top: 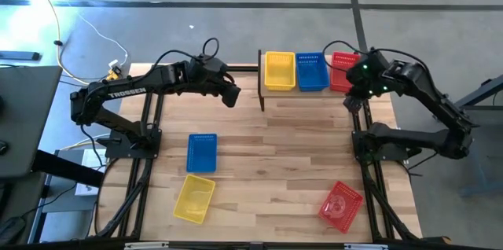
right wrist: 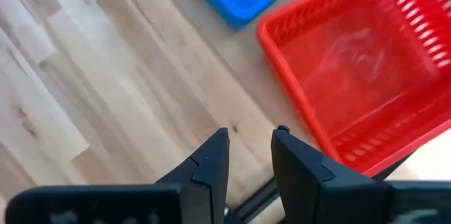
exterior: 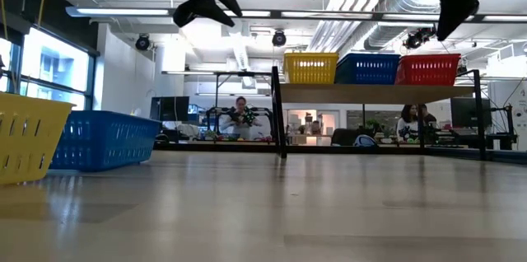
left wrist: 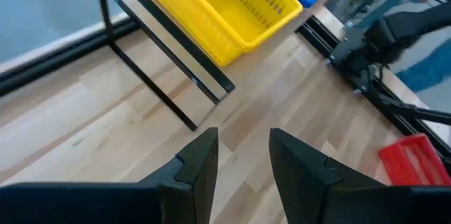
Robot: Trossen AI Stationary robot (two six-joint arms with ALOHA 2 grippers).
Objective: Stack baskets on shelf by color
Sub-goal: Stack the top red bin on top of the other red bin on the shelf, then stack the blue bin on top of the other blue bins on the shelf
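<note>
Right wrist view shows the right gripper with its fingers spread only a little, a slim gap between them and nothing in it. It hangs just off the shelf's right end, beside the red basket on the shelf but not touching it.

The left gripper is the same deal: fingers slightly apart, nothing pinched, up in the air over the tabletop near the shelf's left end, looking toward the yellow basket on the shelf. So both claws are free right now, nothing being carried.

Progress-wise, the shelf along the table's far edge has yellow, a blue basket on the shelf, and red sitting side by side. From the low view I honestly can't tell whether any of those spots is already a stack of two.

Left to do, as far as I can see: three loose ones on the table. A loose blue basket and a loose yellow basket sit close together on the left side, and a loose red basket is well off toward the near right corner. I'd call it partway done, with one more of each color to fetch.
</note>
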